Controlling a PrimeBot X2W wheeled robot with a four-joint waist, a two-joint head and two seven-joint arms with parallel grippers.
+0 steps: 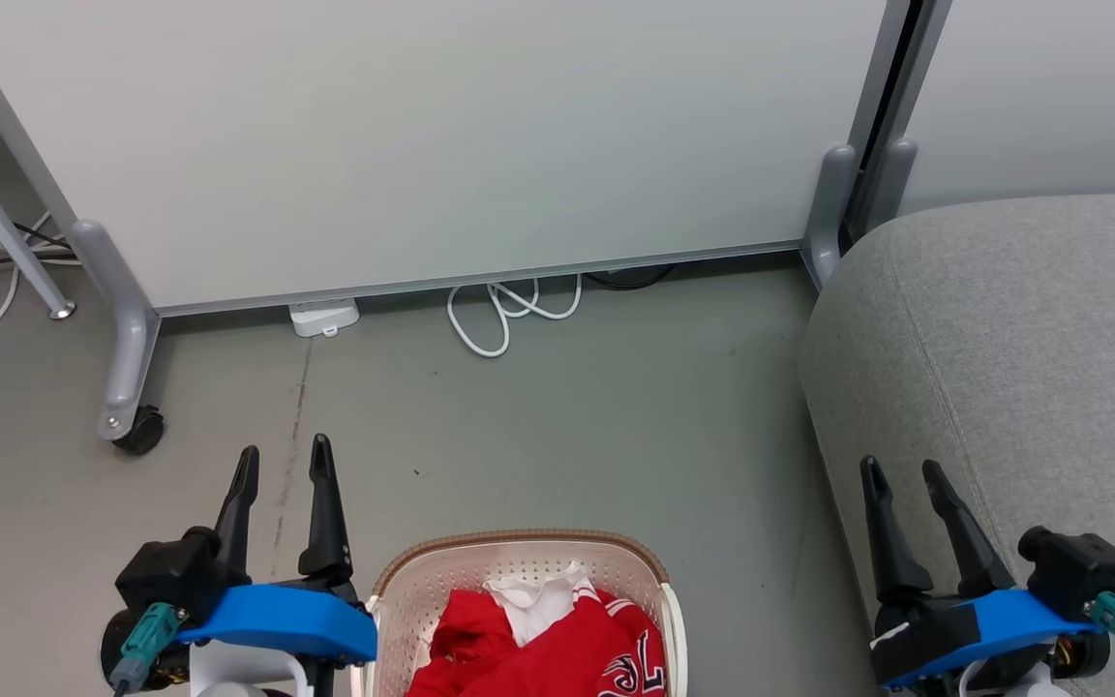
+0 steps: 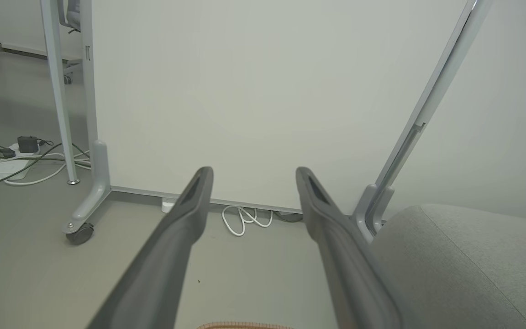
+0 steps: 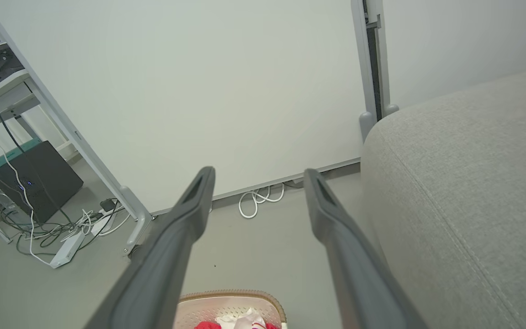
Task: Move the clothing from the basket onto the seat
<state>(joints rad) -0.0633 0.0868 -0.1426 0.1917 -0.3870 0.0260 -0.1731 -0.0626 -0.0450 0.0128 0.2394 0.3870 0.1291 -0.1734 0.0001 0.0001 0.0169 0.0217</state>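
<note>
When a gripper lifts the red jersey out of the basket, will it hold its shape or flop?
Probably floppy: the red jersey lies crumpled in folds in the basket, so it should drape from a pinch. Likely light: thin-looking fabric. White cloth is bunched in with it, so that may drag up too.
</note>
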